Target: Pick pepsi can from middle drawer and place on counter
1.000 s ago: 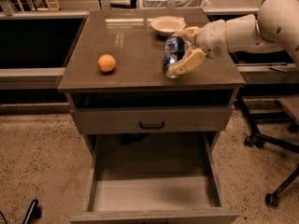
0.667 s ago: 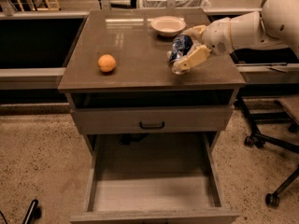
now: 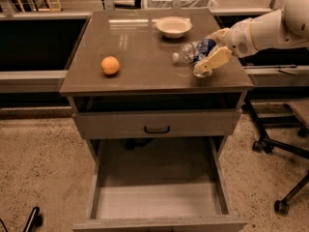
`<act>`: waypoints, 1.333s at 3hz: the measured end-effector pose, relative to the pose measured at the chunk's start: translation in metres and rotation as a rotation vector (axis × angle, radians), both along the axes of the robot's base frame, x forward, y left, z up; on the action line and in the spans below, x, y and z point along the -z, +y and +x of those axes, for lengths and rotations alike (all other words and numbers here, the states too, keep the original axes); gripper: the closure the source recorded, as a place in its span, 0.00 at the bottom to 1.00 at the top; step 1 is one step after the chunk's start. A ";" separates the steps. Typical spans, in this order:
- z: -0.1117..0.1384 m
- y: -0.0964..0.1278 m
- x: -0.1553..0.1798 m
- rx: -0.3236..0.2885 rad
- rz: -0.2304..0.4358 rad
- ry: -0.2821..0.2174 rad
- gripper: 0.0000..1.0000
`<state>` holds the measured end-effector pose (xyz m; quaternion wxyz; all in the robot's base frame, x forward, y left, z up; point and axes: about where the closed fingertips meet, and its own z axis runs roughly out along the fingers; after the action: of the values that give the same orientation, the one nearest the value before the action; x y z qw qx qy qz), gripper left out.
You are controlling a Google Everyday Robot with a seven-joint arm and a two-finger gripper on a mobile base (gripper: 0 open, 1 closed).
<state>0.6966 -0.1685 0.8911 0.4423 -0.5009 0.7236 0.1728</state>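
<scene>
The pepsi can (image 3: pixel 195 51), dark blue with a silver end, lies tilted on its side on the right part of the counter (image 3: pixel 140 57). Its silver end is down at the fingertips and its blue end sits between the fingers. My gripper (image 3: pixel 212 50) reaches in from the right over the counter's right edge, cream fingers (image 3: pixel 211 63) opening on either side of the can. The middle drawer (image 3: pixel 159 202) is pulled open below, and its pale floor shows nothing in it.
An orange (image 3: pixel 110 65) sits on the counter's left part and a white bowl (image 3: pixel 174 26) at its back. A closed drawer front with a black handle (image 3: pixel 157 129) is above the open drawer. Office chair wheels (image 3: pixel 282 204) stand at the right.
The gripper has carried the can to the right and slightly back over the counter. The can is still tilted on its side.
</scene>
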 end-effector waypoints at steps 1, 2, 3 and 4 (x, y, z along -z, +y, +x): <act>-0.001 -0.012 0.019 0.012 -0.042 0.059 0.59; -0.004 -0.018 0.043 -0.001 -0.027 0.129 0.37; -0.004 -0.017 0.046 -0.005 -0.025 0.138 0.13; -0.004 -0.017 0.046 -0.005 -0.025 0.138 0.00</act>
<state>0.6924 -0.1859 0.8449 0.3845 -0.4950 0.7534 0.1989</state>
